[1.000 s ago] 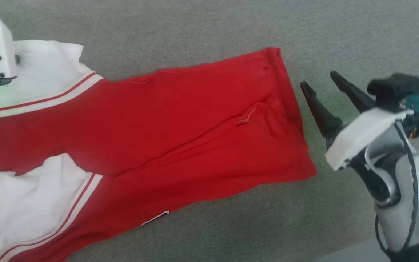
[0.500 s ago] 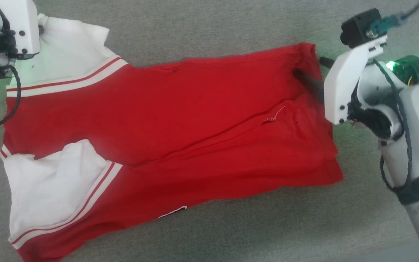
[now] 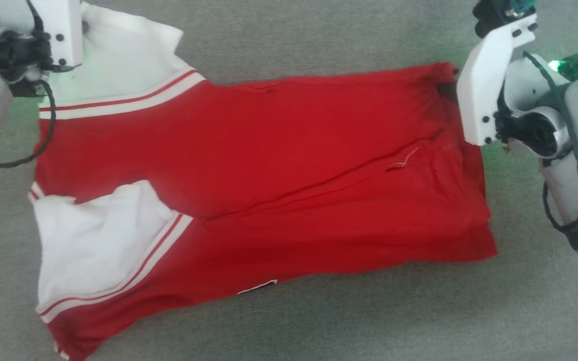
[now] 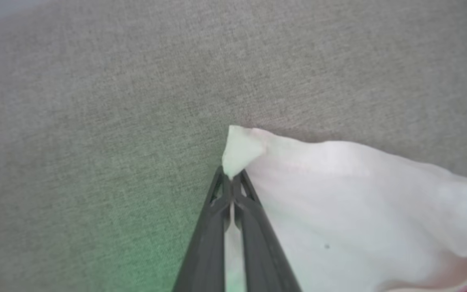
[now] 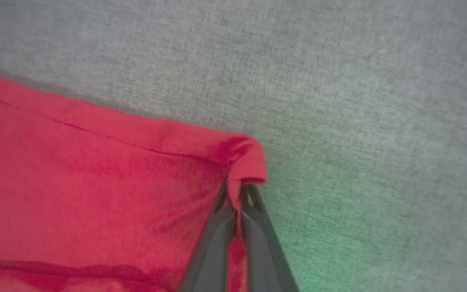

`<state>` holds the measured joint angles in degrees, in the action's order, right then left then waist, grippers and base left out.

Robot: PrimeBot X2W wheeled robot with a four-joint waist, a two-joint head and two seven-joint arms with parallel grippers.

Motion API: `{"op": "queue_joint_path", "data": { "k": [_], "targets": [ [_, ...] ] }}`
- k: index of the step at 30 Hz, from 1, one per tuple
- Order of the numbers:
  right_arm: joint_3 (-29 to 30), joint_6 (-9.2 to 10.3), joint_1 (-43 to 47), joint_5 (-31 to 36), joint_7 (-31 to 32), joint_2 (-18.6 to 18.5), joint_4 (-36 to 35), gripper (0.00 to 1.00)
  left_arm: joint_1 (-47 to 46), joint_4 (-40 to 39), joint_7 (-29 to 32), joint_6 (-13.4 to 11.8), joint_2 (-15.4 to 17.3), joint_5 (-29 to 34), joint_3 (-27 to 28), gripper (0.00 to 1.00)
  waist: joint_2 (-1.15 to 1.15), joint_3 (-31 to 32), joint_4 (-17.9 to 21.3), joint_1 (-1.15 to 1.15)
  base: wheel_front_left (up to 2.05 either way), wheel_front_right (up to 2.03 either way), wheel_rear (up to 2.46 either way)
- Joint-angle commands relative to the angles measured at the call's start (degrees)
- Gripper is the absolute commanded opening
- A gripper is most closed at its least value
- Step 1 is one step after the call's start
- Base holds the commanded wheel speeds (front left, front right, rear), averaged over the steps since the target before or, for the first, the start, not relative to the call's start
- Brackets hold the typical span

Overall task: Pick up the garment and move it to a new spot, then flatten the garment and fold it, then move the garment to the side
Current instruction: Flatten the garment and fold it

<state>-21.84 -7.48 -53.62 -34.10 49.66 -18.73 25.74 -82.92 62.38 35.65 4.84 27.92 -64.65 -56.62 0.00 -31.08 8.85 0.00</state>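
Observation:
The garment (image 3: pixel 279 165), a red jersey with white sleeves and striped trim, lies folded lengthwise across the grey cloth surface. In the left wrist view my left gripper (image 4: pixel 231 180) is shut on the tip of the far white sleeve (image 4: pixel 339 202). The left arm's white housing covers that gripper in the head view, at the top left. My right gripper (image 5: pixel 236 190) is shut on the far red hem corner (image 5: pixel 243 160). In the head view that corner (image 3: pixel 442 80) sits at the top right, where a dark fingertip (image 3: pixel 448 92) pokes out beside the right arm's white housing.
The grey woven cloth surface (image 3: pixel 319 35) runs all around the garment. A near white sleeve (image 3: pixel 93 245) lies at the lower left. A dark cable (image 3: pixel 43 135) hangs from the left wrist over the garment's edge.
My right gripper moved from open beside the hem onto the far hem corner and shut on it. The left gripper finished shutting on the sleeve tip. The head camera shifted, sliding the picture rightward.

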Motion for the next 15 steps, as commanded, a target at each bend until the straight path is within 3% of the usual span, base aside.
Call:
{"op": "queue_joint_path", "data": {
  "k": [1, 15],
  "targets": [
    [-0.68, -0.02, 2.15, -0.25, -0.61, -0.46, 0.36, 0.0, -0.22, 0.61, 0.33, 0.58, -0.49, 0.16, -0.46, 0.0, 0.0, 1.47, -1.55, 0.0, 0.0, 0.0, 0.0],
    [4.8, -0.02, 9.5, -0.24, -2.39, -6.07, -6.14, 0.0, 0.58, -4.35, 1.82, 1.96, -2.8, 0.43, -2.36, 0.0, 0.0, 10.07, -8.65, 0.0, 0.0, 0.0, 0.0]
  ]
}}
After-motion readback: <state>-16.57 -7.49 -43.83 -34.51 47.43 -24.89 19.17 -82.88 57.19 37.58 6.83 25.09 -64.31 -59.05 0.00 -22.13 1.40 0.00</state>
